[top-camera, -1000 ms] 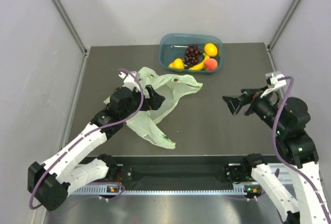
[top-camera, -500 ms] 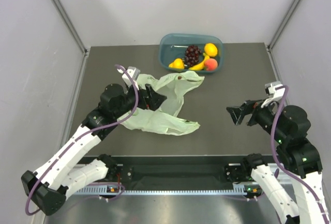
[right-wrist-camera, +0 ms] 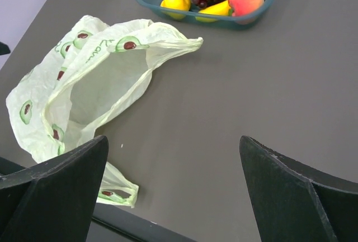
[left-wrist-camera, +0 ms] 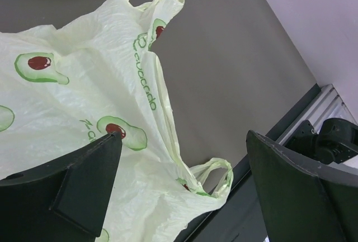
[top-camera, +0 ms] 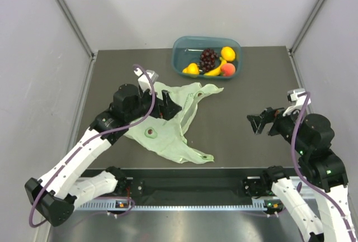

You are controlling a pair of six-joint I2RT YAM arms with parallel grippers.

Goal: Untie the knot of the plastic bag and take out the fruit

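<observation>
Prob. done: plastic bag [top-camera: 168, 141] flat & empty, fruit [top-camera: 208, 59] in tub [top-camera: 207, 37]; left gripper [left-wrist-camera: 182, 141] + right gripper [right-wrist-camera: 172, 138] wide open, nothing held; nxt: retract arms.

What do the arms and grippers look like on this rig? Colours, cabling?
Both match. The left arm and right arm have white link shells and black joint housings, and a purple cable loops along each. The left gripper and right gripper are matte black, with two broad wedge-shaped fingers.
</observation>
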